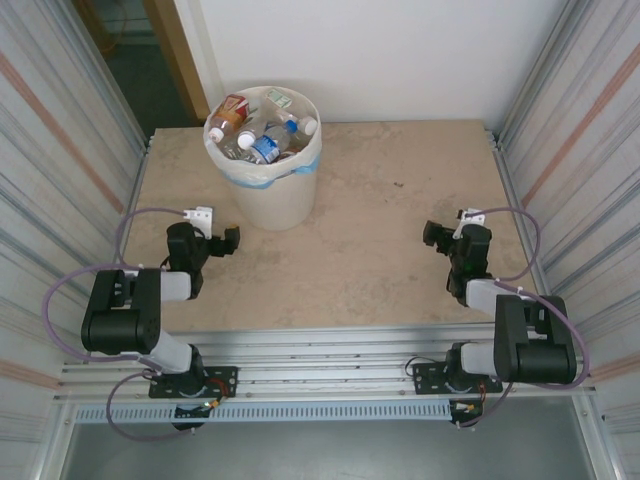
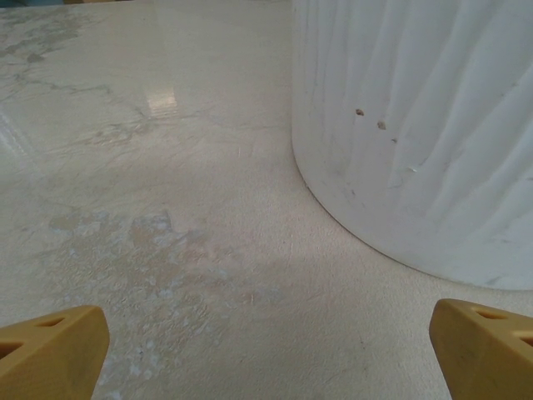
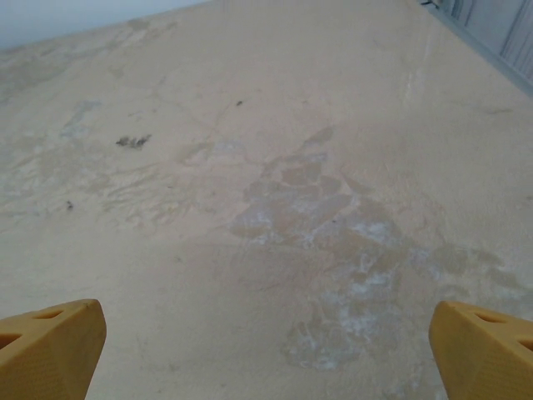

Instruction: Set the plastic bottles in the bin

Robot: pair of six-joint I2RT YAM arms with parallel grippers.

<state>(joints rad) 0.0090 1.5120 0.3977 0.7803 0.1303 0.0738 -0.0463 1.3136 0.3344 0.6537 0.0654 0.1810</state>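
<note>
At far left, small clear plastic bottles fill the round cream-white bin. Left gripper, beside its wall, and right gripper are both spread, empty. You look done; park arms clear.

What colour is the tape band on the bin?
Blue tape band on the cream-white bin; clearest in top external view.

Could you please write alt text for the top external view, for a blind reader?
A cream-white bin full of plastic bottles stands at the far left of a beige table. Two black arms sit at the near edge, left gripper and right gripper open and empty.
</note>
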